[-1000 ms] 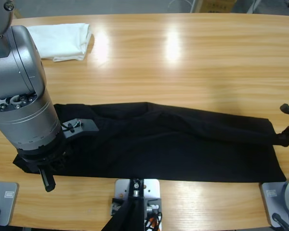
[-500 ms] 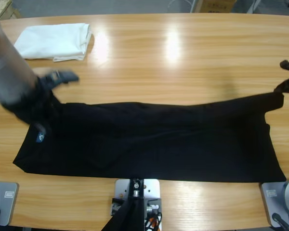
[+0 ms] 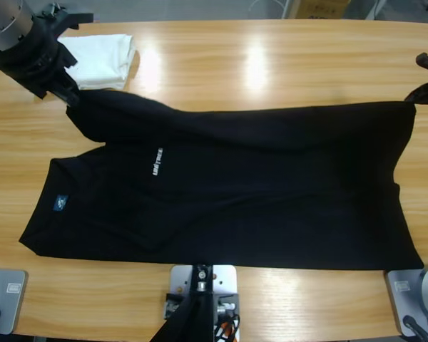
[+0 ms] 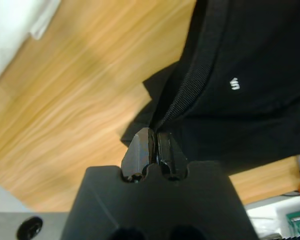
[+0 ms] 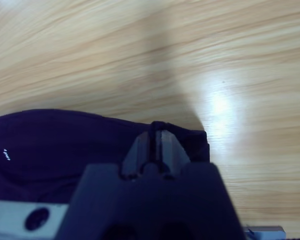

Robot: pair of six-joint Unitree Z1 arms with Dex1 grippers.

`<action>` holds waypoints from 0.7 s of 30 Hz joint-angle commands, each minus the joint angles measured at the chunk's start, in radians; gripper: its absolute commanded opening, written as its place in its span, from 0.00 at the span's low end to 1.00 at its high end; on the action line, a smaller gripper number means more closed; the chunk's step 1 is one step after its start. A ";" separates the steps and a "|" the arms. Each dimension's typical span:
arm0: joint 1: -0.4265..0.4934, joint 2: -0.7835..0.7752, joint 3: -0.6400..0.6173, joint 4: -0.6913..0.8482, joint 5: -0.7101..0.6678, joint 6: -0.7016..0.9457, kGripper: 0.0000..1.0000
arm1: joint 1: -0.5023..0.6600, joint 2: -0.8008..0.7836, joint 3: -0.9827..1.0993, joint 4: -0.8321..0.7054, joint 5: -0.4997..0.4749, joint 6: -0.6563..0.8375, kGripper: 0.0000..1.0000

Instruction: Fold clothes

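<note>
While both tools, the left tool (image 3: 65,91) and the right tool (image 3: 418,95), stay clamped on the black polo shirt (image 3: 228,185), I see that the left one, just beside the white folded garment (image 3: 93,60), leaves it in place.

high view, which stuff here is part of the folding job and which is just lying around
Part of the job:
- black polo shirt
- left gripper, jaws shut on the shirt's far left corner
- right gripper, jaws shut on its far right corner

Just lying about:
- white folded garment, far left on the table

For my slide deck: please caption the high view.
Two grippers, left and right, hold a black polo shirt's far edge above the wooden table.
</note>
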 commanded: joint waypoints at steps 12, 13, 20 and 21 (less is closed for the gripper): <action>-0.256 -0.020 0.244 0.019 -0.192 -0.042 0.00 | -0.016 -0.017 0.112 0.277 0.028 -0.029 0.00; -0.267 -0.018 0.261 0.013 -0.213 -0.043 0.00 | -0.016 0.000 0.111 0.286 0.027 -0.029 0.00; -0.278 -0.006 0.366 -0.035 -0.288 -0.043 0.00 | -0.016 0.085 0.075 0.356 0.004 -0.006 0.00; -0.278 -0.003 0.367 -0.035 -0.289 -0.042 0.00 | -0.016 0.099 0.074 0.359 0.004 -0.005 0.00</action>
